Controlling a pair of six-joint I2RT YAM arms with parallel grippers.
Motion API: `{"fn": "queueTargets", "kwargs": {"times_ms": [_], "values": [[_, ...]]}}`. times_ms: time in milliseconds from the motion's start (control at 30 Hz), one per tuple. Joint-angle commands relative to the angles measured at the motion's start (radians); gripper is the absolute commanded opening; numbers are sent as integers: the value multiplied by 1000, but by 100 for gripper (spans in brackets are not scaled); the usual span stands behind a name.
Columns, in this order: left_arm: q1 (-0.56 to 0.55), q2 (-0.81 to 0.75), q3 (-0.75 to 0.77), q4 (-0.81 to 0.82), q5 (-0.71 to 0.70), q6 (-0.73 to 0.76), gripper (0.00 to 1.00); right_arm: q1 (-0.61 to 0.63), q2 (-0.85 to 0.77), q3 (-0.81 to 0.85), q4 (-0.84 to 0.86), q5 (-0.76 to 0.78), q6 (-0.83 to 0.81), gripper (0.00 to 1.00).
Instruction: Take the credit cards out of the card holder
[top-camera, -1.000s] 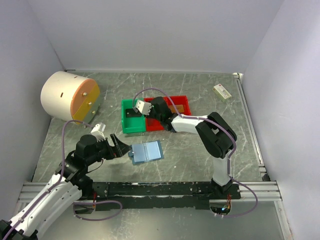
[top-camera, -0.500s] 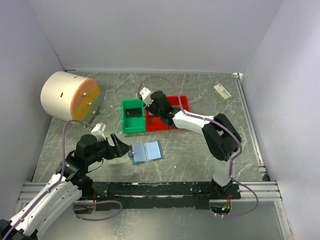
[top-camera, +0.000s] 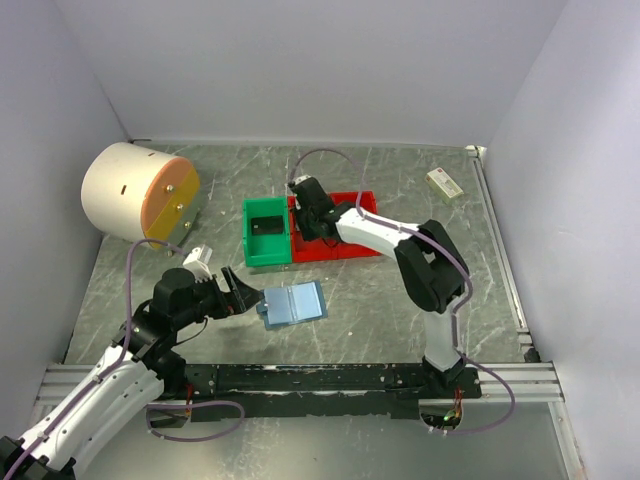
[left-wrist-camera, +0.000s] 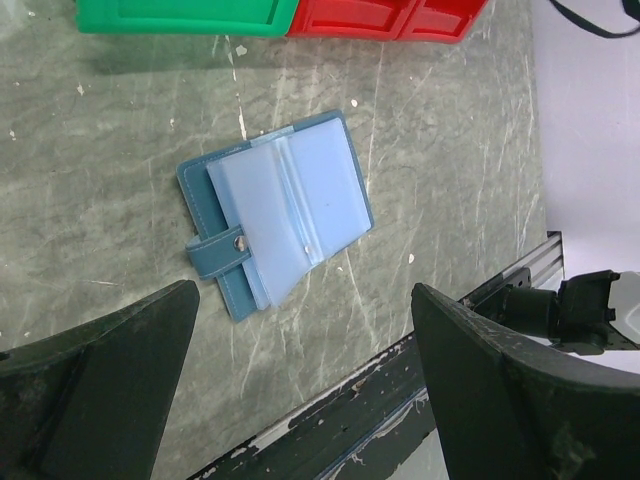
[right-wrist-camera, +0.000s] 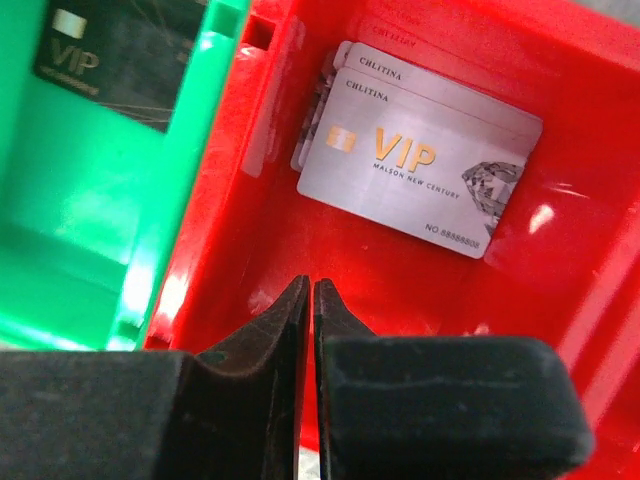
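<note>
The blue card holder (top-camera: 292, 303) lies open on the surface (top-camera: 400, 290), the left gripper (top-camera: 245, 300) just beside it (fingers (top-camera: 232, 280) spread); the right gripper (top-camera: 308, 218) hangs over the red bin (top-camera: 366, 214).

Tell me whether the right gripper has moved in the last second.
Yes. In the top view the right gripper has turned and shifted slightly nearer, still over the left end of the red bin.
</note>
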Motion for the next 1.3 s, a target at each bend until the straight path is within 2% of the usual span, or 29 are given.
{"fn": "queueTargets", "kwargs": {"times_ms": [0, 233, 500, 733, 833, 1033, 1167, 1267], "values": [[7, -12, -5, 14, -4, -8, 99, -5, 106, 106, -92, 44, 76, 6], [7, -9, 4, 3, -8, -6, 99, -5, 202, 219, -113, 64, 87, 6], [7, 14, 11, 8, -7, 4, 99, -8, 239, 233, -52, 163, 74, 6], [7, 25, 12, 14, 3, 7, 99, -9, 242, 269, -88, 142, 37, 7], [7, 24, 9, 17, 1, 3, 99, -9, 181, 223, -81, 85, 29, 10], [7, 44, -14, 33, 2, -11, 99, -10, -34, 88, -87, 49, 31, 23], [7, 93, -22, 53, 13, -11, 98, -9, -232, -110, -39, -69, 92, 37], [7, 134, -37, 93, 31, -14, 96, -8, -344, -272, 22, -207, 188, 40]]}}
